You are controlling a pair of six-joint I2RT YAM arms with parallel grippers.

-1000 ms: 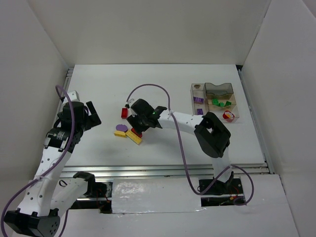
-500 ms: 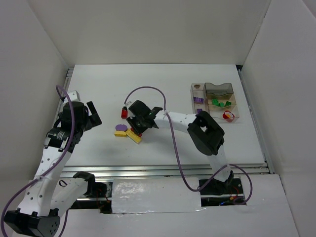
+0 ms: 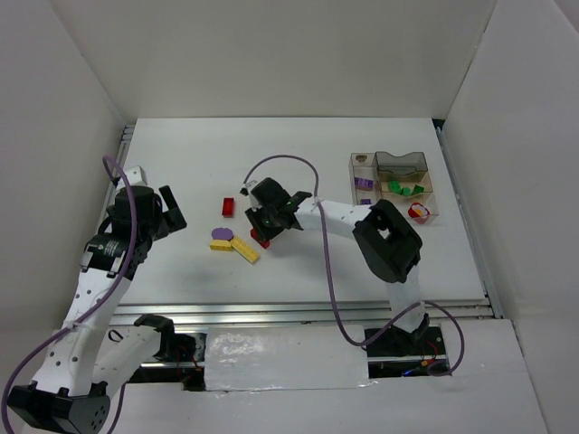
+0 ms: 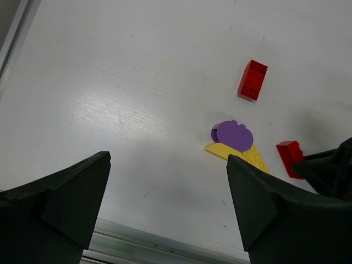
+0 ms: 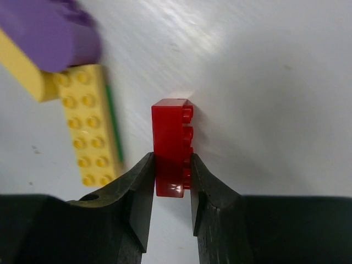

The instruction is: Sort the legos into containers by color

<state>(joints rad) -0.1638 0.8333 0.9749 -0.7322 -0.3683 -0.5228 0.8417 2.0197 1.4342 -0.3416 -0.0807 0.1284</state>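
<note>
At mid-table, right gripper [image 5: 172, 165]: closed on 1 red brick [image 5: 172, 137], a finger pressed to each long side at its near end; the studs face sideways. Whether the brick is clear of the table [image 3: 308, 145] cannot be told.
Just left of that grip: 1 long yellow plate [image 5: 88, 126], close to the held brick but apart from it.
At the plate's far end: 1 purple rounded piece [image 4: 233, 133] lying over 1 yellow wedge [image 4: 242, 155].
Farther back on the table: a second red brick [image 4: 253, 80], lying alone, apart from the other pieces.
On the left side, left gripper [image 4: 168, 203]: fingers spread wide with nothing between them, above bare table, well apart from the pieces.
At the right rear, tray [image 3: 353, 181]: clear and brownish, divided into compartments, well apart from both grippers.
Tray contents: purple pieces [image 3: 364, 183] in the left compartments, green pieces [image 3: 403, 189] in a middle 1, and a red and yellow bit [image 3: 417, 211] in the right front 1.
</note>
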